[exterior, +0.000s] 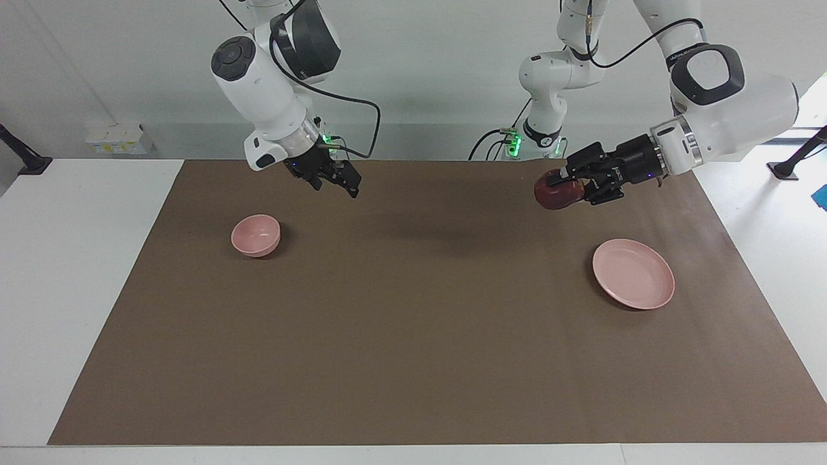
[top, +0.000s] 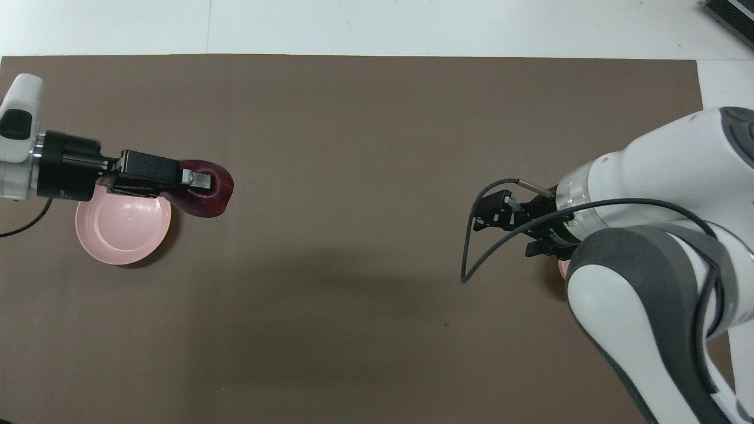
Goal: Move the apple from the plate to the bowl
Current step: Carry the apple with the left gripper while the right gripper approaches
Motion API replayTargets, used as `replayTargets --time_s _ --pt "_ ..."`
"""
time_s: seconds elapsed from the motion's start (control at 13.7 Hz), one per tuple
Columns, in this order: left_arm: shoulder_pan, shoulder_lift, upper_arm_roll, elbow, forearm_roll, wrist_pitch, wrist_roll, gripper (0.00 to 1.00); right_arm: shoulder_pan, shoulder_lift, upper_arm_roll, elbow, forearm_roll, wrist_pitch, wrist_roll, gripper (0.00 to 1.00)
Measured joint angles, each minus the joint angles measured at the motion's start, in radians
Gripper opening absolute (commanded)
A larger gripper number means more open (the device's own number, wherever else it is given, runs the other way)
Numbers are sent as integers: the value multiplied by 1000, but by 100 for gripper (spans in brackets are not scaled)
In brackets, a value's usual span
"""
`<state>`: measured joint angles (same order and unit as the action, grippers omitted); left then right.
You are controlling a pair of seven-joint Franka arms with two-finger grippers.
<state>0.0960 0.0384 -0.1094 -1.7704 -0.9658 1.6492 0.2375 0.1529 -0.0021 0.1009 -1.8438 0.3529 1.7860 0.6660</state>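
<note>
The dark red apple (exterior: 549, 197) is held in the air by my left gripper (exterior: 563, 186), which is shut on it. It hangs over the brown mat just beside the plate, toward the table's middle; it also shows in the overhead view (top: 219, 197) with the left gripper (top: 203, 181). The pale pink plate (exterior: 633, 274) (top: 118, 229) lies empty at the left arm's end. The small pink bowl (exterior: 256, 235) stands empty at the right arm's end; overhead only a sliver of it (top: 562, 269) shows under the arm. My right gripper (exterior: 337, 181) (top: 480, 218) is open and empty, raised over the mat beside the bowl.
The brown mat (exterior: 413, 323) covers most of the white table. Small white boxes (exterior: 116, 139) stand at the table's edge near the right arm's base. Black clamp stands (exterior: 791, 165) sit at both ends.
</note>
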Motion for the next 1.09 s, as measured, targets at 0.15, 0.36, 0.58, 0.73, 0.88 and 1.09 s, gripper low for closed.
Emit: replayTargets --time_s 0.15,0.36,0.58,0.73,0.88,1.09 --pt "0 0 0 -1 -78 0 0 0 9 12 0 1 70 6 141 100" --pt "-1 -16 -5 -21 -180 0 23 0 28 17 0 2 180 46 367 100" --pt "-38 -73 -6 -98 -230 25 59 0 83 35 0 3 276 152 593 100" --pt "-99 -104 -8 -144 -236 91 75 0 121 46 1 4 346 220 711 100" --pt "-150 -129 -8 -186 -237 137 96 0 135 49 1 5 405 253 766 100" --pt "-206 -163 -8 -238 -237 220 118 0 148 49 1 7 501 259 809 100"
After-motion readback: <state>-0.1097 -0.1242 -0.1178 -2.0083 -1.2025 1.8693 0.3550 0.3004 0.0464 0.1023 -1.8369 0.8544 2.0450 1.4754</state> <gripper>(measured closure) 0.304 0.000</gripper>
